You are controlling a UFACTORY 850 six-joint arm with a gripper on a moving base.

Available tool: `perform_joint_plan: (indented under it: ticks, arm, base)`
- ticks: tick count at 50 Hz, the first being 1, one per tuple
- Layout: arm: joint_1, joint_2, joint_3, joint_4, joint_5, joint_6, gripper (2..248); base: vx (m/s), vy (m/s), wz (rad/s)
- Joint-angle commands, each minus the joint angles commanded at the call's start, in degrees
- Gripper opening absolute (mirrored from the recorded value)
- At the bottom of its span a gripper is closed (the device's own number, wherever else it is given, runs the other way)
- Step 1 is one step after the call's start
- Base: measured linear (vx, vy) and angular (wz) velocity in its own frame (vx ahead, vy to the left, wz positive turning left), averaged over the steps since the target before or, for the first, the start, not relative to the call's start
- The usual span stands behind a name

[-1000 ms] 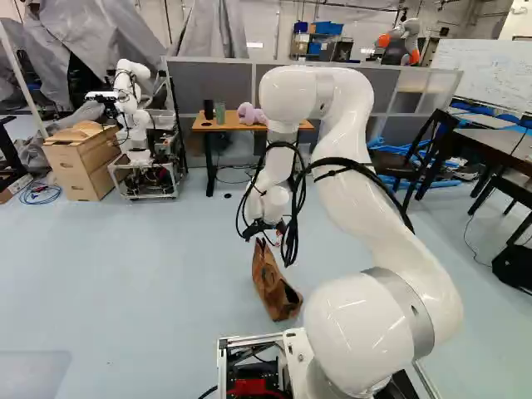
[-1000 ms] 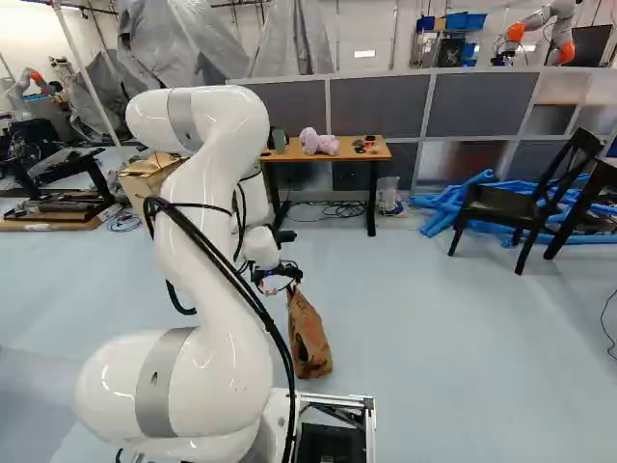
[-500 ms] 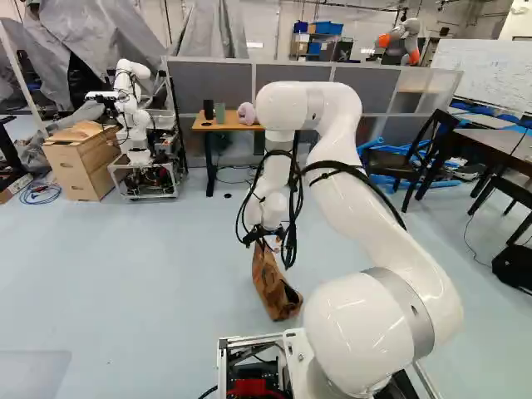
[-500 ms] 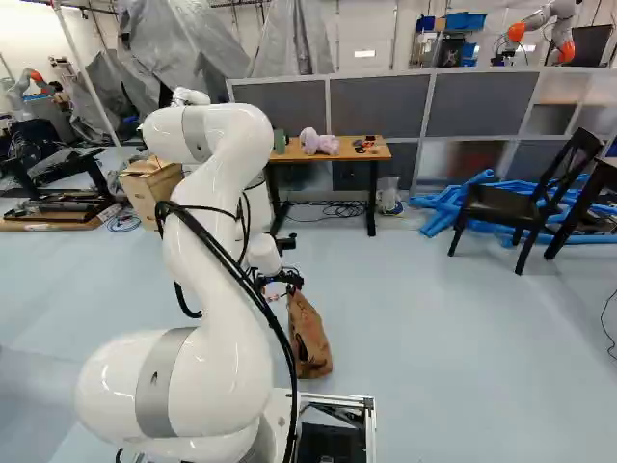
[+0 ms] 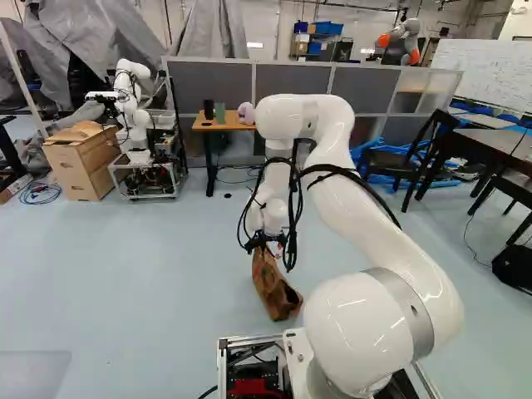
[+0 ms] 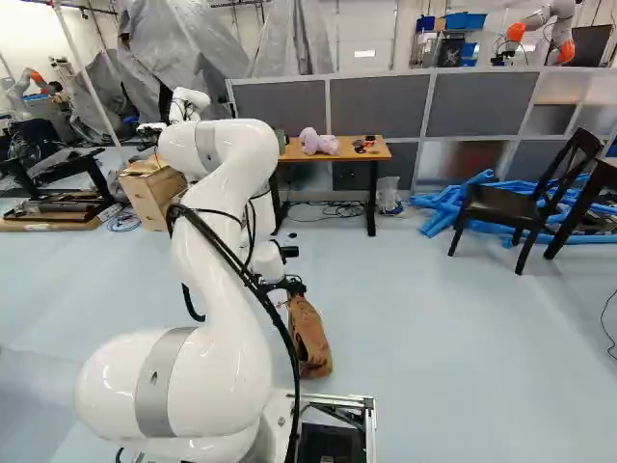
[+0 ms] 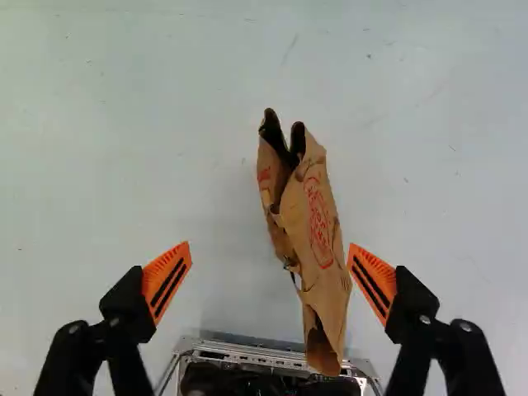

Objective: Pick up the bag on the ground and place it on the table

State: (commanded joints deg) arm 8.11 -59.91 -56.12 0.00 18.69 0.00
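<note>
Observed pale blue floor point(image 6: 434, 328) across both base views, with wooden-topped table point(image 6: 349, 155) at upper middle of right base view, bearing pink plush item point(image 6: 318, 143). Found brown bag point(image 5: 274, 287) on floor, just below centre of left base view, unmoved since earlier frames. Noted white arm point(image 5: 332, 154) now lower against foot joint, with black gripper point(image 5: 268, 242) brought down to upper end of bag. In wrist view, recorded fingers spread wide without grip, with bag near one orange pad point(image 7: 373, 282). Cannot judge contact there.
</note>
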Motion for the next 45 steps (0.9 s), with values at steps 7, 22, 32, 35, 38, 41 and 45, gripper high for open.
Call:
perform_joint_plan:
  ticks: [7, 22, 32, 35, 38, 41, 45]
  arm:
    - [-0.31, -1.43, -0.76, 0.0, 0.0, 0.0, 247]
    - [-1.05, -4.52, -2.53, 0.0, 0.0, 0.0, 247]
    - [-1.41, -6.7, -4.1, 0.0, 0.0, 0.0, 247]
    - [-1.44, -7.42, -4.66, 0.0, 0.0, 0.0, 247]
    - [-1.46, -8.03, -5.14, 0.0, 0.0, 0.0, 247]
    - [-1.46, -8.69, -5.67, 0.0, 0.0, 0.0, 247]
    - [-1.47, -9.57, -6.38, 0.0, 0.0, 0.0, 247]
  base:
    - [0.0, 0.0, 0.0]
    - [0.0, 0.0, 0.0]
    - [0.0, 0.0, 0.0]
    - [0.0, 0.0, 0.0]
    - [0.0, 0.0, 0.0]
    - [0.0, 0.0, 0.0]
    - [0.0, 0.0, 0.0]
